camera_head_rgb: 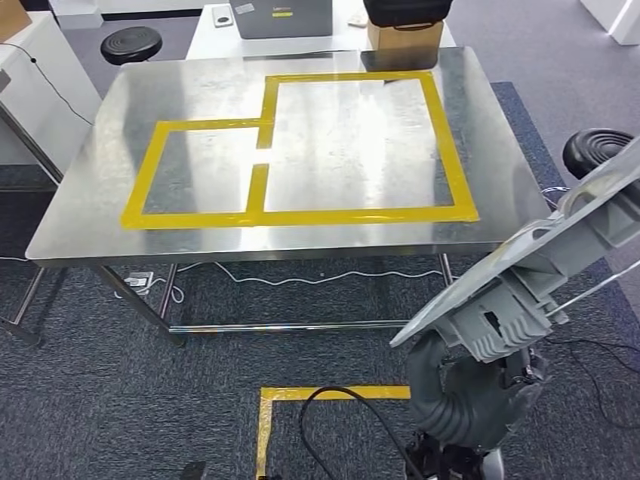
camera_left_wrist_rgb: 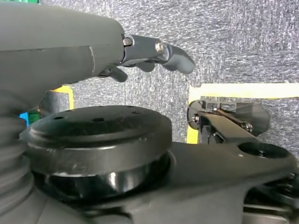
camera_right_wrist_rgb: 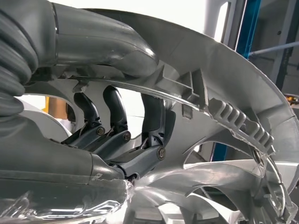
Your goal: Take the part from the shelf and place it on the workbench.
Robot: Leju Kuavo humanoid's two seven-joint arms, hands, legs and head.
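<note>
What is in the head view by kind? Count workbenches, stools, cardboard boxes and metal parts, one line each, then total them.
Steel workbench: 1
Black round stools: 2
Cardboard boxes: 2
Grey metal part, held by the right hand: 1
Total: 6

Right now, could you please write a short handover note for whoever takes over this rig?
Right hand: grips the silver metal part, held low at the robot's right, short of the workbench.
Left hand: holds nothing, fingers apart, hanging over the carpet.
Done: the part is in hand and the robot faces the workbench.
Left: carry the part over the steel top and set it down, probably inside the yellow tape outline.
</note>
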